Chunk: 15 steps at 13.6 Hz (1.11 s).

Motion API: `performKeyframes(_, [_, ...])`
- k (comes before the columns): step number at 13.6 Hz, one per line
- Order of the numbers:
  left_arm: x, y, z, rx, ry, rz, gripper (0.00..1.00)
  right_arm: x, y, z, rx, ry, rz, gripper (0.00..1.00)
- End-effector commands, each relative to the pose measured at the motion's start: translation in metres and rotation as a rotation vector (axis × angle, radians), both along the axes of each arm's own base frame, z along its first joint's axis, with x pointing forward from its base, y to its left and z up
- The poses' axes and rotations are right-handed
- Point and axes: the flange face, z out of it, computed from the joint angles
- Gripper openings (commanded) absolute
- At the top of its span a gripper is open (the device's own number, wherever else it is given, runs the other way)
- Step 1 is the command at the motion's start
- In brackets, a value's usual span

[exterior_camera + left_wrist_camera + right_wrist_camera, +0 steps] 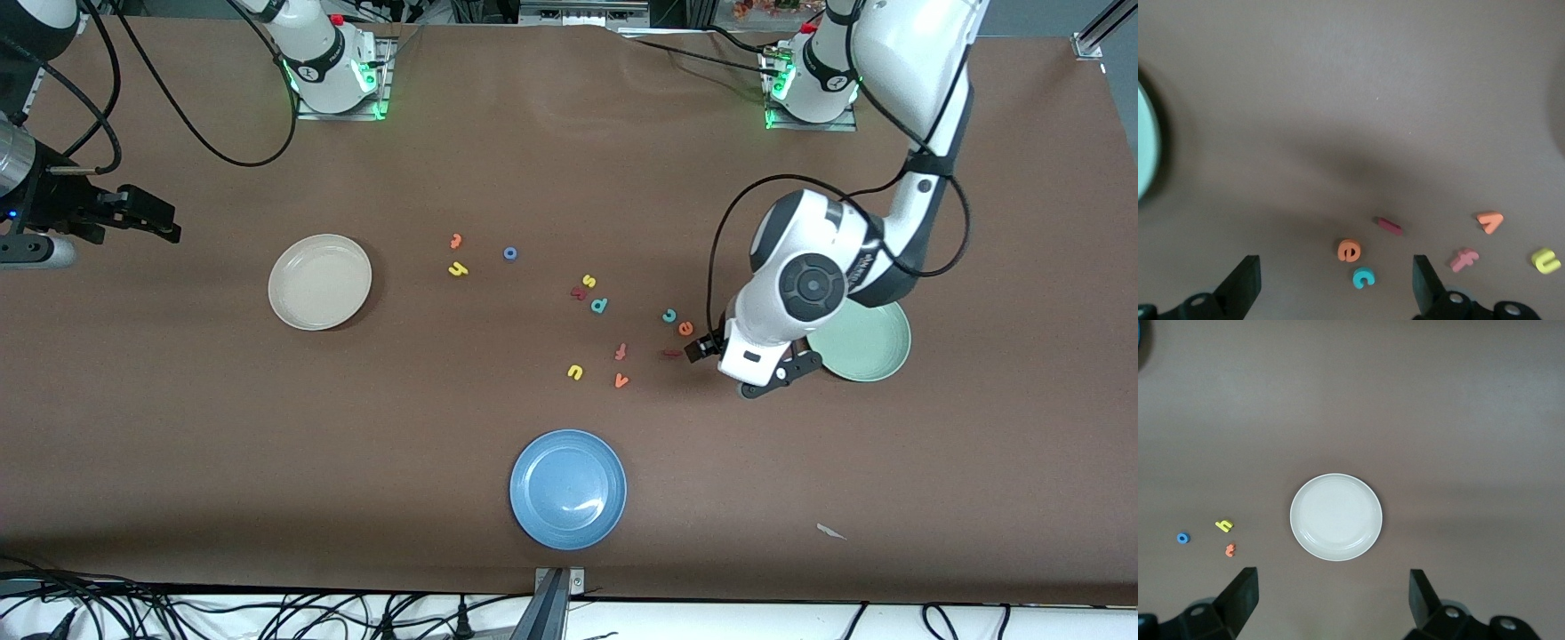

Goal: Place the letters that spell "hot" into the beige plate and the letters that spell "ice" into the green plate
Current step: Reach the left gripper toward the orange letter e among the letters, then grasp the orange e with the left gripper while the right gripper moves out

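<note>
Over the brown table [533, 133], the left gripper [1331, 287] hangs with jaws spread wide above the orange "e" [1349, 250], teal "c" [1363, 277] and dark red "i" [1389, 226], all lying loose beside the green plate [876, 347], which the arm partly hides. At the right arm's end, the right gripper [1331, 603] waits, jaws spread and holding nothing, half cut off in the front view. Yellow "h" [458, 269], blue "o" [510, 253] and orange "t" [456, 240] lie well apart from the empty beige plate [320, 281].
</note>
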Motion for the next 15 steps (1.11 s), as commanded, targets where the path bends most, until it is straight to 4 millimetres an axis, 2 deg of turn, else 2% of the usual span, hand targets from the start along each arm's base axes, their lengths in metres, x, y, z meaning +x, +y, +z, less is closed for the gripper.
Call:
performKeyframes(1, [-0.01, -0.011, -0.032, -0.009, 0.008, 0.048, 1.0, -0.001, 0.003, 0.003, 0.012, 0.007, 0.0, 1.0])
performKeyframes(3, [-0.011, -0.013, -0.056, -0.009, 0.01, 0.048, 1.0, -0.001, 0.004, 0.001, 0.018, 0.011, 0.004, 1.0])
performKeyframes(4, [-0.012, -0.014, -0.067, -0.007, 0.016, 0.048, 1.0, -0.001, 0.012, 0.0, 0.019, 0.013, 0.006, 1.0])
performKeyframes(5, [-0.016, -0.019, -0.078, -0.013, 0.019, 0.043, 1.0, -0.001, 0.03, -0.001, 0.018, 0.015, 0.033, 1.0])
performKeyframes(6, [-0.018, -0.015, -0.084, -0.019, 0.006, 0.048, 1.0, 0.002, 0.037, -0.01, 0.017, 0.029, 0.035, 1.0])
performKeyframes(7, [-0.022, -0.017, -0.089, -0.031, 0.002, 0.041, 1.0, 0.004, 0.039, -0.013, 0.018, 0.029, 0.025, 1.0])
performKeyframes(9, [-0.025, -0.018, -0.092, -0.039, 0.013, 0.038, 1.0, 0.008, 0.059, -0.024, 0.011, 0.043, 0.059, 1.0])
performKeyframes(11, [-0.037, -0.022, -0.1, -0.029, 0.035, 0.016, 0.99, 0.013, 0.069, -0.036, 0.003, 0.058, 0.068, 1.0])
performKeyframes(14, [-0.051, -0.025, -0.108, -0.038, 0.056, -0.088, 0.98, 0.024, 0.096, -0.051, -0.008, 0.077, 0.117, 1.0])
performKeyframes(15, [-0.052, -0.023, -0.11, -0.039, 0.06, -0.113, 0.97, 0.024, 0.116, -0.056, -0.014, 0.075, 0.122, 1.0])
